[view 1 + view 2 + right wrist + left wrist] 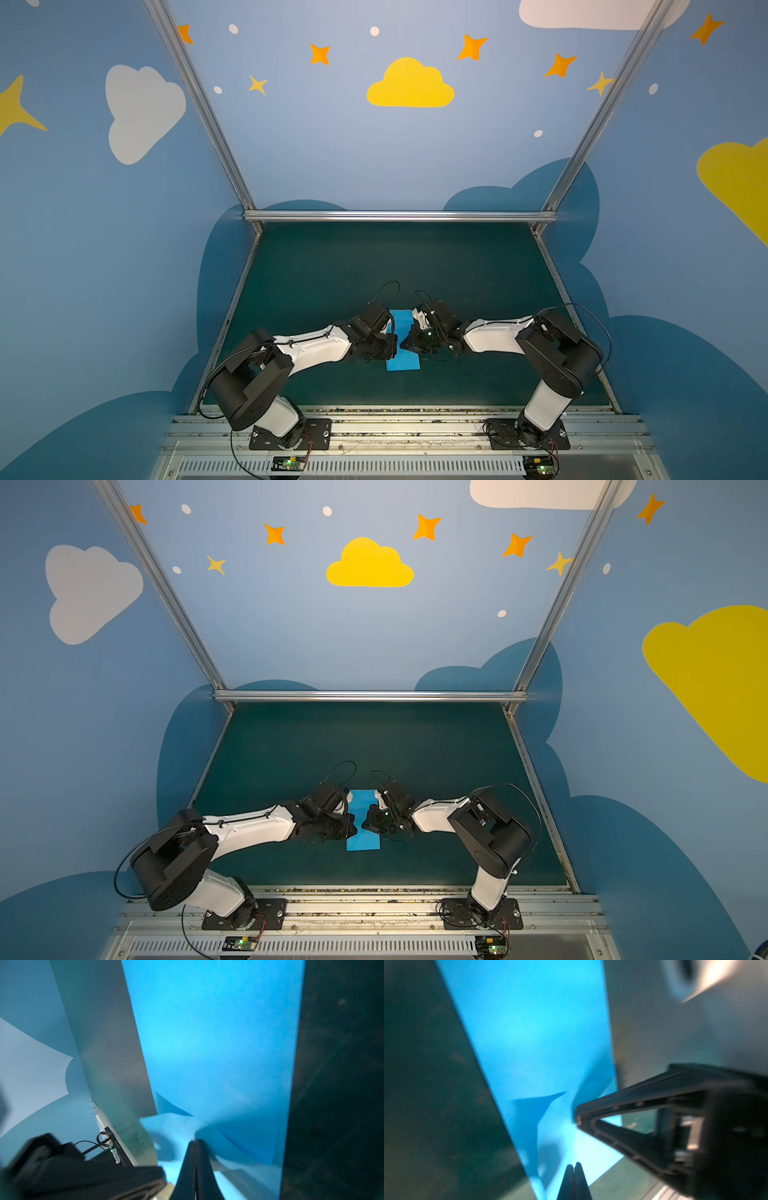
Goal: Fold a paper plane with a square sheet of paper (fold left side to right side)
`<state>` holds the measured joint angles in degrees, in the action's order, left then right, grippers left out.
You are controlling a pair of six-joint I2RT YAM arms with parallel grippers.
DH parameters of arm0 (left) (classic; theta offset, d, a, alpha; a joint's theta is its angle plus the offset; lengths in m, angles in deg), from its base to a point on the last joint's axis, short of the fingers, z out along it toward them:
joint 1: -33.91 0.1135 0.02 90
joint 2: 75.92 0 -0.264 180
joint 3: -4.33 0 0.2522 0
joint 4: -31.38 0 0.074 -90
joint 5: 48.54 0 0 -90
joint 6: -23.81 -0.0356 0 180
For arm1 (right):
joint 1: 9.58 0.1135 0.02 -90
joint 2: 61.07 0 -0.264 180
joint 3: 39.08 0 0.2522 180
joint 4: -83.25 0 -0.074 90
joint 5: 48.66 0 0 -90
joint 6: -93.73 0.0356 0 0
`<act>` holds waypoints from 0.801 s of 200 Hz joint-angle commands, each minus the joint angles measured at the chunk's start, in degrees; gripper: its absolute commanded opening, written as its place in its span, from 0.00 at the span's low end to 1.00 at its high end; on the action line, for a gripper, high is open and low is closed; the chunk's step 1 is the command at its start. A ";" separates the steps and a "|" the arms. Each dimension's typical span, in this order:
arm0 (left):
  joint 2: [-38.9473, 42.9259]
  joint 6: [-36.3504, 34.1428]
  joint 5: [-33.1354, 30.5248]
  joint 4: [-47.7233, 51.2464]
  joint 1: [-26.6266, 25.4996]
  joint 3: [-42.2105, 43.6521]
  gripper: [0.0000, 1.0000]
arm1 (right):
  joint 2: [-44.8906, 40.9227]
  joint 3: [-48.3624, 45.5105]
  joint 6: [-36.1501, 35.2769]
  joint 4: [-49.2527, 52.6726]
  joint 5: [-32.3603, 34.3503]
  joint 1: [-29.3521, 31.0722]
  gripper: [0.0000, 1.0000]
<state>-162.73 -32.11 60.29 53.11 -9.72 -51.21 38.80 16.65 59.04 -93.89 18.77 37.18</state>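
Left gripper (573,1167): jaws clenched, tips together over the near half of the square sheet of paper (402,364). Right gripper (195,1142): jaws likewise clenched, tips meeting a raised pucker in the sheet; whether a layer is pinched between them cannot be determined. In both top views the two grippers face each other tip to tip above the sheet, which lies as a narrow folded strip on the dark green mat (374,266), near its front centre. Both black wrist assemblies cover parts of the strip's side edges, leaving its middle and its far and near ends visible. Aluminium frame rails (399,215) border the mat; blue walls carry painted clouds (410,85) and stars.
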 commanded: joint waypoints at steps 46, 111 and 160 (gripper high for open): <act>-3.23 -0.19 0.65 0.14 -0.81 -1.98 0.04 | 2.52 -2.60 1.03 3.07 2.84 0.60 0.00; -2.95 2.64 -0.30 -4.26 -2.41 3.66 0.04 | 2.61 -2.60 1.18 3.18 2.88 0.66 0.00; -2.39 3.52 -1.23 -5.07 -2.69 6.49 0.04 | 2.52 -2.69 1.53 3.12 2.97 0.67 0.00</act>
<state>-165.24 -29.38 60.34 47.40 -12.00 -46.89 38.80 15.91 60.44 -95.66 18.79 37.25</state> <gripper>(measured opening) 0.047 0.047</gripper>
